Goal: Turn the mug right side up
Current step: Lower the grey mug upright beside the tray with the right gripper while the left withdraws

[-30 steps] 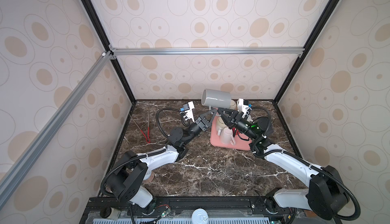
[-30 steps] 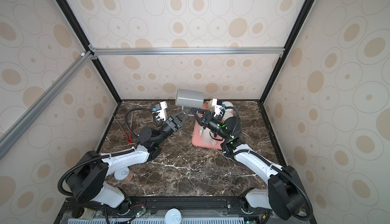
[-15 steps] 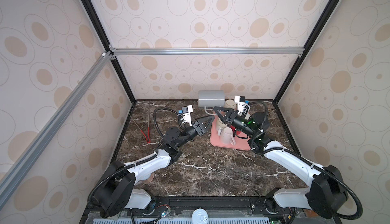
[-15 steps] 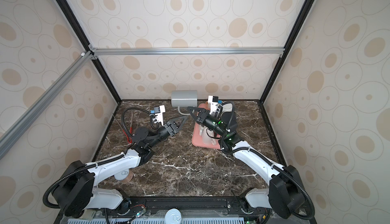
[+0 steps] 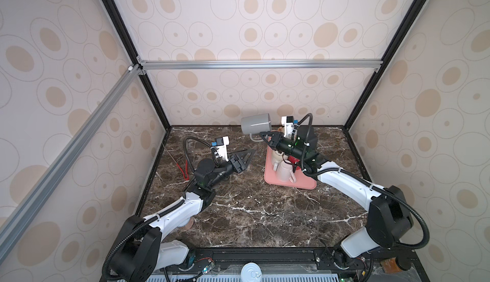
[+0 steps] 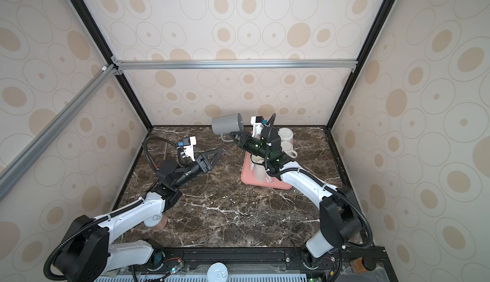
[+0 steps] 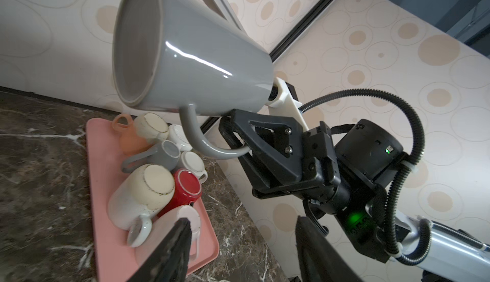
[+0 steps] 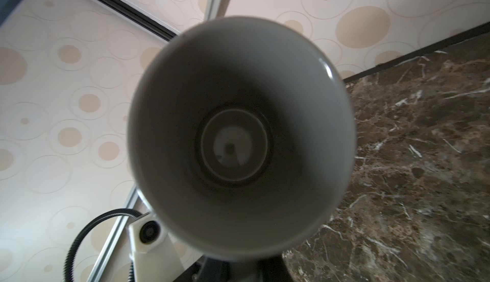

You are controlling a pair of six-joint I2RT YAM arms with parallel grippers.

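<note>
Right gripper (image 5: pixel 263 136) is pinching the grey mug (image 5: pixel 256 124) sideways by its handle (image 7: pixel 192 134), likely the surest hold on glossy, heavy, breakable ceramic. Left gripper (image 5: pixel 249 152) is hovering, jaws parted, empty.

Both top views: mounted high over the near edge of the dark brown, white-veined marble tabletop (image 5: pixel 252 214), pitched down toward the back wall. Far off, whole enclosure in frame. Near-total overlap, slight sideways offset.

Left wrist view: low, medium-close, looking up and across past the left arm's black end effector (image 7: pixel 242 221) at the grey glazed ceramic mug (image 7: pixel 191 63), the right arm's black end effector (image 7: pixel 236 137) and the flat pink rectangular tray (image 7: pixel 98 166). Both top views show all of these too.

Right wrist view: very near, straight into the mug's mouth, which fills most of the frame. Dark shape at the frame edge is probably its own end effector. Shares mug and tabletop with the left wrist view.
</note>
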